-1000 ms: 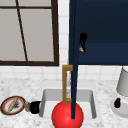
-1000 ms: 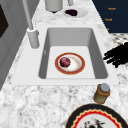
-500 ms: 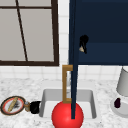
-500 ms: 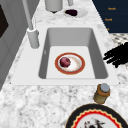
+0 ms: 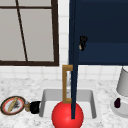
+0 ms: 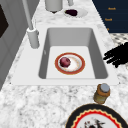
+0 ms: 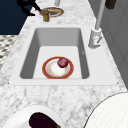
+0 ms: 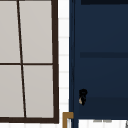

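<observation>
My left hand hovers low at the sink's left front corner with its fingers spread, open and holding nothing. It also appears as the left hand off the counter's front edge and as the left hand beside a small amber jar. My right hand is up at the navy wall cabinet, just right of its open door. A small tan spot shows at its lower edge. In the sink lies a red-rimmed plate with a dark red fruit on it.
A decorated plate lies left of the sink. A white plate with an eggplant and a white container stand on the right. The faucet rises behind the sink. A red ball sits at the front.
</observation>
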You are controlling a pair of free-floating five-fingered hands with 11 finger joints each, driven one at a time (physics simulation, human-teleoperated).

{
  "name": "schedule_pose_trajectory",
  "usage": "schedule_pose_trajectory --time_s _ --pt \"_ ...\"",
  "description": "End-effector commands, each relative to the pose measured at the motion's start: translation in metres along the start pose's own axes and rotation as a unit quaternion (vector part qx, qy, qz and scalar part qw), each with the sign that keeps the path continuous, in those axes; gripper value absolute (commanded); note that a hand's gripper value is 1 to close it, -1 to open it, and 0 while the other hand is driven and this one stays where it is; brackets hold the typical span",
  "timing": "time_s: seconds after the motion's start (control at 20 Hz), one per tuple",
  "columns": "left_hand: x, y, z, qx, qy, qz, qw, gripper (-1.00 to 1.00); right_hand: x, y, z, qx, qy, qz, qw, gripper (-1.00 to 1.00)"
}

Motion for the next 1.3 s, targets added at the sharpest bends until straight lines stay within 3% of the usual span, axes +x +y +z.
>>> schedule_pose_trajectory --time_s 0.0,0.1,0.35,0.55,0.7,1.0,1.25 --pt "0.000 0.000 0.000 0.000 0.000 0.000 1.0000 0.00 0.014 0.018 -0.013 0.017 0.039 -0.003 0.9991 1.00" --pt "0.000 0.000 0.000 0.000 0.000 0.000 1.0000 0.00 0.018 0.015 -0.011 -0.009 0.052 0.011 0.9985 1.00" --pt "0.000 0.000 0.000 0.000 0.000 0.000 1.0000 0.00 0.014 0.002 -0.001 -0.046 0.032 0.021 0.9982 1.00" --pt "0.000 0.000 0.000 0.000 0.000 0.000 1.0000 0.00 0.002 -0.023 0.021 -0.041 0.038 0.004 0.9985 1.00" --pt "0.000 0.000 0.000 0.000 0.000 0.000 1.0000 0.00 -0.007 -0.030 0.048 -0.035 0.038 -0.022 0.9984 1.00" --pt "0.000 0.000 0.000 0.000 0.000 0.000 1.0000 0.00 -0.020 -0.037 0.108 -0.046 0.012 -0.019 0.9987 1.00" --pt "0.000 0.000 0.000 0.000 0.000 0.000 1.0000 0.00 -0.024 -0.034 0.152 -0.053 0.009 -0.024 0.9983 1.00"
